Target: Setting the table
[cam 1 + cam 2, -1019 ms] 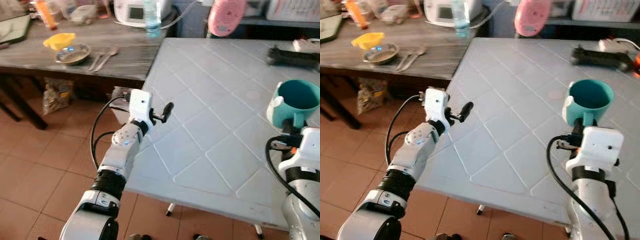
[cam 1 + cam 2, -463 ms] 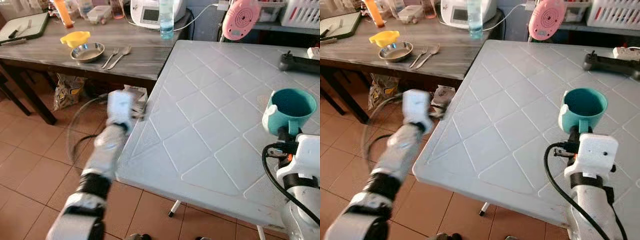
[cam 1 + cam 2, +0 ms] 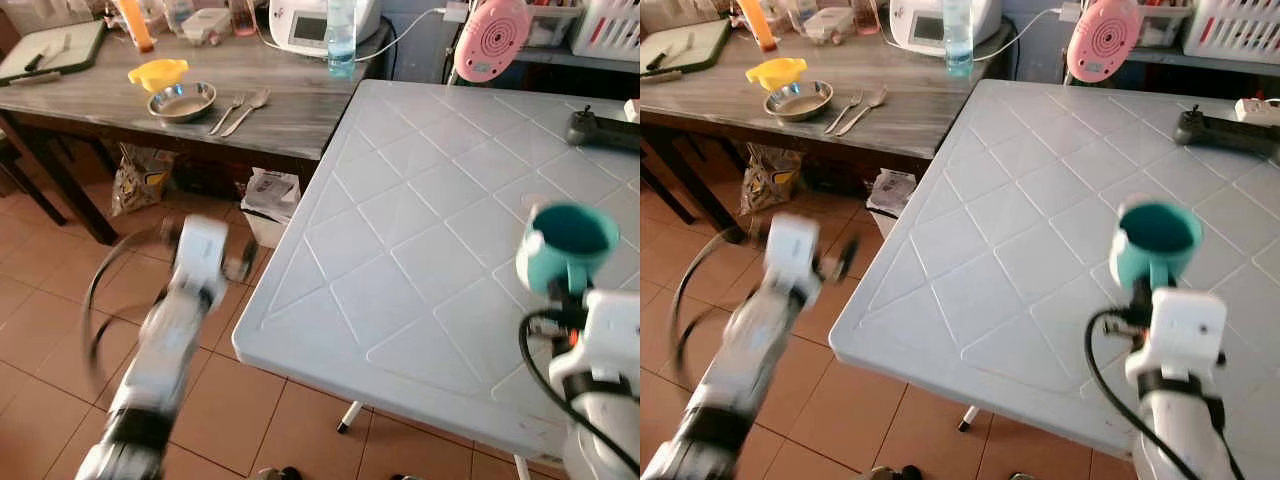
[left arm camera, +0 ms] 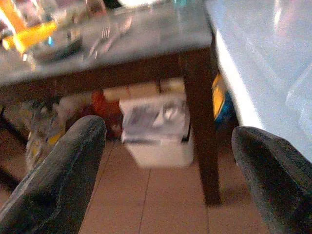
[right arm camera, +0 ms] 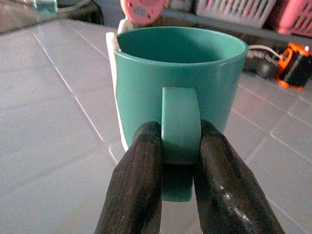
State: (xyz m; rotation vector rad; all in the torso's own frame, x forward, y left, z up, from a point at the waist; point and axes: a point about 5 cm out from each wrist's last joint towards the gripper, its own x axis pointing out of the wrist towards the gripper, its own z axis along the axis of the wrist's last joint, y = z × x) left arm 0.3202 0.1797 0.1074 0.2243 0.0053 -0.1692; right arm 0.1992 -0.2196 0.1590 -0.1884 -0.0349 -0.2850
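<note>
A teal mug [image 3: 566,243] stands upright over the right side of the white tiled table [image 3: 420,230]. My right gripper [image 5: 179,141] is shut on the mug's handle, one black finger [image 5: 134,185] on each side. Whether the mug's base touches the table I cannot tell. My left arm, blurred by motion, hangs beside the table's left edge above the floor. The left gripper [image 4: 168,134] is open with its fingers [image 4: 58,180] wide apart and nothing between them. On the wooden side table [image 3: 290,110] lie a steel bowl [image 3: 181,100], a fork and a spoon [image 3: 240,98].
The side table also carries a yellow dish [image 3: 158,72], a water bottle [image 3: 340,25] and a white appliance [image 3: 305,20]. A pink fan [image 3: 490,28] and a black device [image 3: 605,130] sit at the white table's far side. Bags and a box [image 3: 262,190] sit on the tiled floor.
My left arm has swung away from the white table's edge, down and to the left over the floor. The right gripper still holds the mug.
</note>
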